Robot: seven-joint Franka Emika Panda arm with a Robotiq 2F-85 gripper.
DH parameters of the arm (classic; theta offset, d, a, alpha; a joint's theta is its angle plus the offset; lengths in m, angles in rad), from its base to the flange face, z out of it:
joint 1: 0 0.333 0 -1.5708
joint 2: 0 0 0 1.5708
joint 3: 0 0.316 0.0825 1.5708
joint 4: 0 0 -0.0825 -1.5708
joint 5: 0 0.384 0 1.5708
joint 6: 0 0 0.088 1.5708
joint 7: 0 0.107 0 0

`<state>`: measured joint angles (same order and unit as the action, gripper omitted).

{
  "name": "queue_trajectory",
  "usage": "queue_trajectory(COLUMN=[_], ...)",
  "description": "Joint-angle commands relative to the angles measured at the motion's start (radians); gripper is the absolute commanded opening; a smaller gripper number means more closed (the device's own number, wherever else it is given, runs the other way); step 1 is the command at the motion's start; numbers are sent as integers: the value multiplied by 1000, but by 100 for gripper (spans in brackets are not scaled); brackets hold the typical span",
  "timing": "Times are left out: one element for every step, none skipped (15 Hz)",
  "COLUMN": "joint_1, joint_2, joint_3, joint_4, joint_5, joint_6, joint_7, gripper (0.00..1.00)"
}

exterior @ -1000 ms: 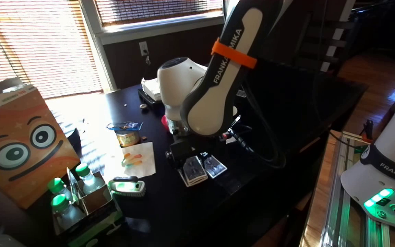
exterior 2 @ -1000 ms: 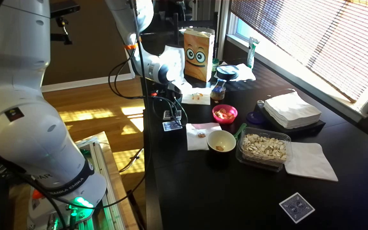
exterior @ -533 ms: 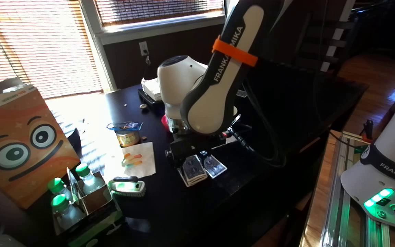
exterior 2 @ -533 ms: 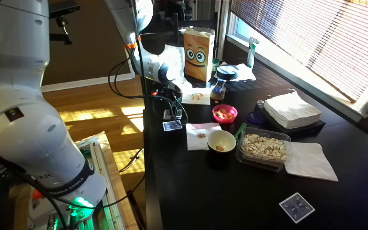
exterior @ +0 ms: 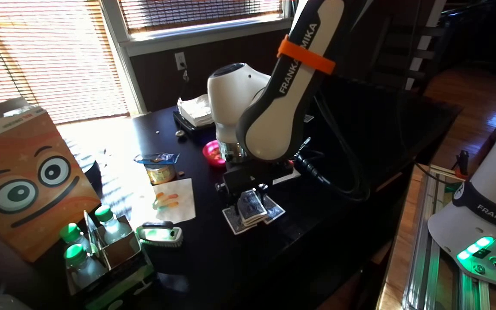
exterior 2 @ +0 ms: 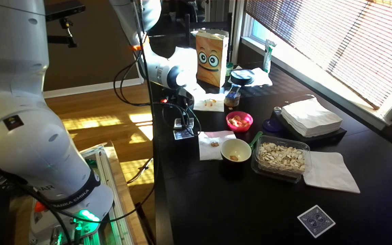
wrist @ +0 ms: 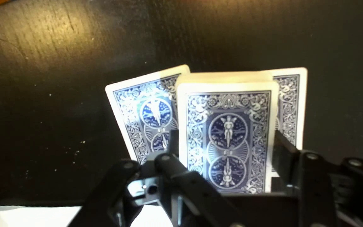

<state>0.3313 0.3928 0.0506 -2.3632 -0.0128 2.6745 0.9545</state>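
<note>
A stack of blue-backed playing cards is pinched by its long edges between the fingers of my gripper, as the wrist view shows. Two loose blue-backed cards lie beneath it on the dark table: a left card turned at an angle, and a right card, partly covered by the stack. In an exterior view the gripper points down, with the held stack tilted above the loose cards. In the exterior view from across the table, cables and the arm hide most of the gripper, and cards show below it.
An orange cartoon-face box, a bottle carrier and a brush stand nearby. A napkin with candies, a pink bowl, a white bowl, a seed tub and a lone card are also on the table.
Over the last half second the arm and gripper have shifted right and slightly up in an exterior view, carrying the stack along. More of the loose card beneath it shows now.
</note>
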Motion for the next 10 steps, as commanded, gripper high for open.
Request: queue_trajectory(joint_1=[-22, -27, -31, -35, -39, -42, -45, -47, -48, -49], joint_2=[-43, -46, -47, -48, -48, -48, -48, -48, -49, -50], joint_3=[4, 4, 4, 5, 4, 4, 4, 2, 2, 2], joint_4=[-49, -54, -59, -62, -65, -68, -72, -74, -76, -78], joint_5=[7, 7, 9, 10, 11, 12, 13, 13, 14, 14], joint_6=[12, 11, 11, 11, 11, 12, 13, 13, 12, 12], joint_7=[-59, -71, -84, -97, -109, -119, -130, -137, -144, -148], gripper=[45, 45, 45, 45, 45, 45, 45, 45, 45, 45])
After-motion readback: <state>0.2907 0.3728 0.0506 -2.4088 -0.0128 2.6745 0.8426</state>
